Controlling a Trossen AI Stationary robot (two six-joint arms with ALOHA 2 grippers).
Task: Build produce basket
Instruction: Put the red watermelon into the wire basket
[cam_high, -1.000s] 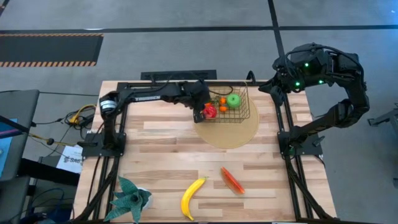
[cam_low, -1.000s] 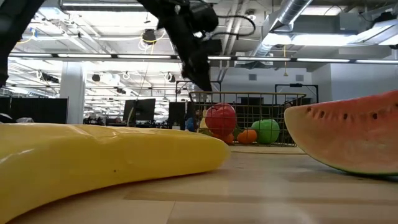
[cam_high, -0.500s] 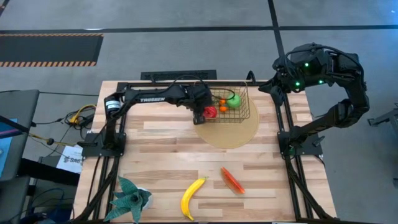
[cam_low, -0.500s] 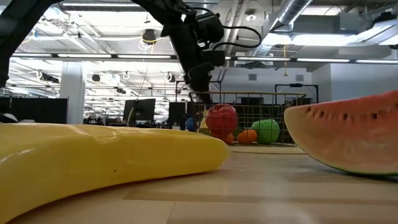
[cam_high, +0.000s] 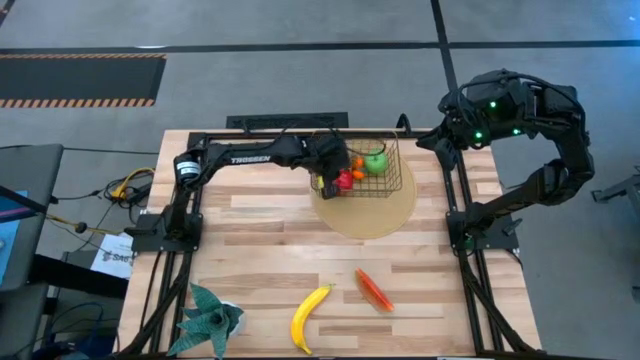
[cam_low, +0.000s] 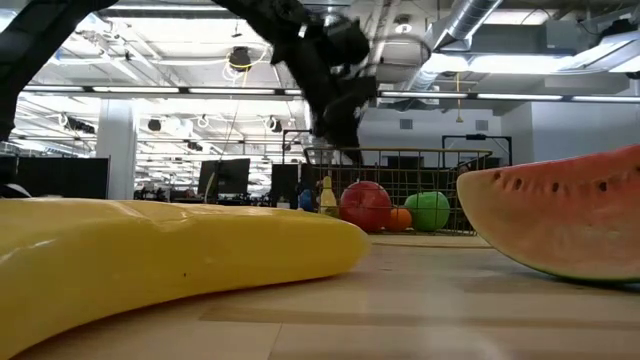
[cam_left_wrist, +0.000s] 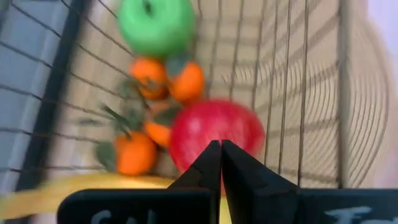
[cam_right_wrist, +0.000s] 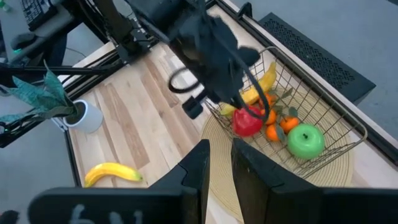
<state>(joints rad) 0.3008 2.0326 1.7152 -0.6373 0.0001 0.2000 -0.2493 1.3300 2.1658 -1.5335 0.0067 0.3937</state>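
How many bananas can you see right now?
2. One banana lies on the table's near edge beside the watermelon slice; the other banana sits in the basket. Others could be hidden.

Gold wire basket (cam_high: 388, 176) on mat, red apple (cam_high: 344, 179) inside

Light is even and bright, coming from ceiling strip lamps (cam_low: 150, 92) that show as white glare bars in the low view. On the table (cam_high: 260, 250) shadows are soft and short. In the low view the near banana (cam_low: 170, 255) and watermelon slice (cam_low: 560, 225) loom large and soft-edged, while the basket (cam_low: 400, 190) behind them is sharper. The left wrist view is smeared with motion blur: the green apple (cam_left_wrist: 155, 26) and red apple (cam_left_wrist: 214, 140) have fuzzy outlines. The right wrist view blurs the left arm (cam_right_wrist: 199, 43) above the basket.
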